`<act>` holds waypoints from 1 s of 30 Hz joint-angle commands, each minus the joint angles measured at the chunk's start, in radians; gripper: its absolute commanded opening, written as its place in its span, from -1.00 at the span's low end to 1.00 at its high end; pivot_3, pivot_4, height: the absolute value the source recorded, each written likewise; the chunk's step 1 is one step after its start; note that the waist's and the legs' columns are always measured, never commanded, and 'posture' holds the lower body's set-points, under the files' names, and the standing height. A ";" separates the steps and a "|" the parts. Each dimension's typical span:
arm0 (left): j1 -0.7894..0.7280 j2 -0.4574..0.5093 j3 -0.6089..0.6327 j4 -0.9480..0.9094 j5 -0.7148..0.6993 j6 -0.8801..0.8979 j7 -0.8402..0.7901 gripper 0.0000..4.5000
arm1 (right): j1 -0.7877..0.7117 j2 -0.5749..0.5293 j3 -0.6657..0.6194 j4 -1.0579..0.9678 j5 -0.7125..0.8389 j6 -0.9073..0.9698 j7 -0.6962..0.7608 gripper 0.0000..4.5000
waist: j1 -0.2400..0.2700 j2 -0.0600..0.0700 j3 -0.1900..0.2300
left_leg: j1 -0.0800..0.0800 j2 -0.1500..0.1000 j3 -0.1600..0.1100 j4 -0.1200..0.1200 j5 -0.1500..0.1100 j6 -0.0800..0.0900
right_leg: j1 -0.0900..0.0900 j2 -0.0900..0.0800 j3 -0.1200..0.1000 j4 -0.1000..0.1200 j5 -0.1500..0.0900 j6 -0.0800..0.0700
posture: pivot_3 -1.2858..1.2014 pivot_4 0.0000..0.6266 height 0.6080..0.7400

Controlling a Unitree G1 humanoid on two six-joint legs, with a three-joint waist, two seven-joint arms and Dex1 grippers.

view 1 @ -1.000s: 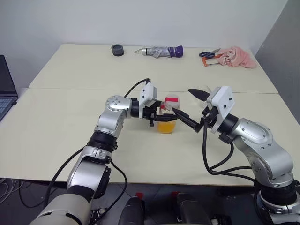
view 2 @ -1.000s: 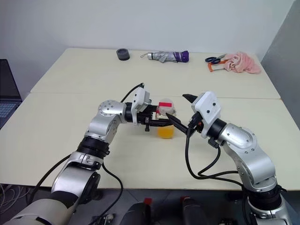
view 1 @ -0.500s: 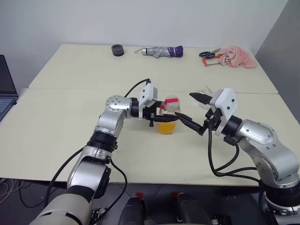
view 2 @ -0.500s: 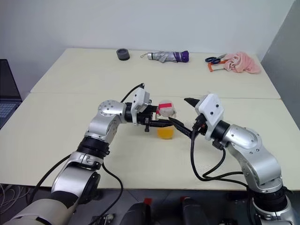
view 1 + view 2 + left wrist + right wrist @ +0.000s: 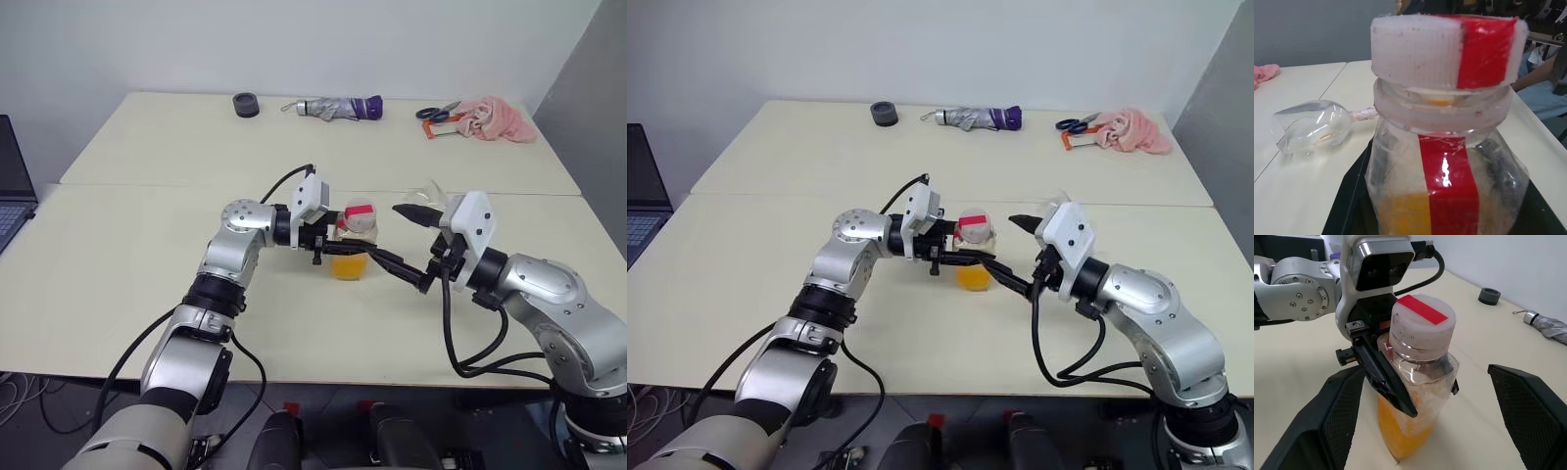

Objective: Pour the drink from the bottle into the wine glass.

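Capped bottle (image 5: 1418, 382) upright, half-full orange drink (image 5: 1400, 426); wine glass (image 5: 1312, 125) lying empty.

Capped upright bottle (image 5: 1418, 396); toppled wine glass (image 5: 1310, 126)

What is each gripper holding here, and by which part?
Left gripper clamps the small clear plastic bottle around its upper body, below the cap. Right gripper is open, holding nothing.

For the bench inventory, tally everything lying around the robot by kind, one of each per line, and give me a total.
Bottle: 1
Wine glass: 1
Folded umbrella: 1
Scissors: 1
Pink cloth: 1
Black ring: 1
Laptop: 1
Orange-handled tool: 1
Total: 8
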State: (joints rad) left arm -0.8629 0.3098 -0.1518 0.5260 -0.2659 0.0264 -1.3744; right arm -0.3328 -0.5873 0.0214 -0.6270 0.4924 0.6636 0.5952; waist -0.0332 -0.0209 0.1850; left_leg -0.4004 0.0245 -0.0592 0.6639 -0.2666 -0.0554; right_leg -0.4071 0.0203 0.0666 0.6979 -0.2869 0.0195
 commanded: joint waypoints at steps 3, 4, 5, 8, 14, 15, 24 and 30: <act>-0.031 -0.005 0.026 -0.031 -0.027 -0.005 0.004 -0.22 | 0.002 0.001 -0.047 -0.039 0.060 0.003 0.015 0.89 | 0.000 0.000 0.000 | 0.000 0.000 0.000 0.000 0.000 0.000 | 0.000 0.000 0.000 0.000 0.000 0.000 | 0.03 -0.52 1.00; -0.031 -0.005 0.026 -0.032 -0.027 -0.004 0.004 -0.22 | 0.001 0.002 -0.049 -0.039 0.069 0.006 0.015 0.89 | 0.000 0.000 0.000 | 0.000 0.000 0.000 0.000 0.000 0.000 | 0.000 0.000 0.000 0.000 0.000 0.000 | 0.03 -0.52 1.00; -0.029 -0.005 0.026 -0.036 -0.030 0.000 0.004 -0.22 | -0.011 0.020 -0.062 -0.036 0.101 0.016 0.005 0.89 | 0.000 0.000 0.000 | 0.000 0.000 0.000 0.000 0.000 0.000 | 0.000 0.000 0.000 0.000 0.000 0.000 | 0.03 -0.52 1.00; -0.022 -0.005 0.025 -0.051 -0.038 0.010 -0.001 -0.22 | -0.059 0.049 -0.078 -0.017 0.158 0.044 -0.011 0.89 | -0.001 0.000 0.000 | 0.000 0.000 0.000 0.000 0.000 0.000 | 0.000 0.000 0.000 0.000 0.000 0.000 | 0.03 -0.52 1.00; -0.029 -0.009 0.022 -0.051 -0.041 0.017 -0.006 -0.22 | -0.129 0.057 -0.057 0.055 0.158 0.042 -0.010 0.89 | 0.000 0.000 0.000 | 0.000 0.000 0.000 0.000 0.000 0.000 | 0.000 0.000 0.000 0.000 0.000 0.000 | 0.03 -0.52 1.00; -0.030 -0.009 0.022 -0.051 -0.040 0.016 -0.006 -0.22 | -0.140 0.057 -0.051 0.068 0.150 0.035 -0.005 0.89 | 0.000 0.000 0.000 | 0.000 0.000 0.000 0.000 0.000 0.000 | 0.000 0.000 0.000 0.000 0.000 0.000 | 0.03 -0.52 1.00; -0.028 -0.006 0.024 -0.058 -0.037 0.020 -0.004 -0.22 | -0.173 0.051 0.008 0.125 0.051 -0.053 0.017 0.89 | 0.000 0.000 0.000 | 0.000 0.000 0.000 0.000 0.000 0.000 | 0.000 0.000 0.000 0.000 0.000 0.000 | 0.03 -0.52 1.00; -0.028 -0.005 0.024 -0.058 -0.036 0.020 -0.004 -0.22 | -0.166 0.053 0.023 0.135 0.013 -0.083 0.029 0.89 | 0.000 0.000 0.000 | 0.000 0.000 0.000 0.000 0.000 0.000 | 0.000 0.000 0.000 0.000 0.000 0.000 | 0.03 -0.52 1.00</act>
State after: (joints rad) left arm -0.8629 0.3060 -0.1504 0.5151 -0.2784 0.0559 -1.3823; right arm -0.4911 -0.5328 0.0472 -0.4751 0.5182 0.6126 0.6131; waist -0.0331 -0.0208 0.1850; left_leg -0.4002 0.0247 -0.0594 0.6641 -0.2666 -0.0553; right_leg -0.4067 0.0203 0.0663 0.6980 -0.2869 0.0195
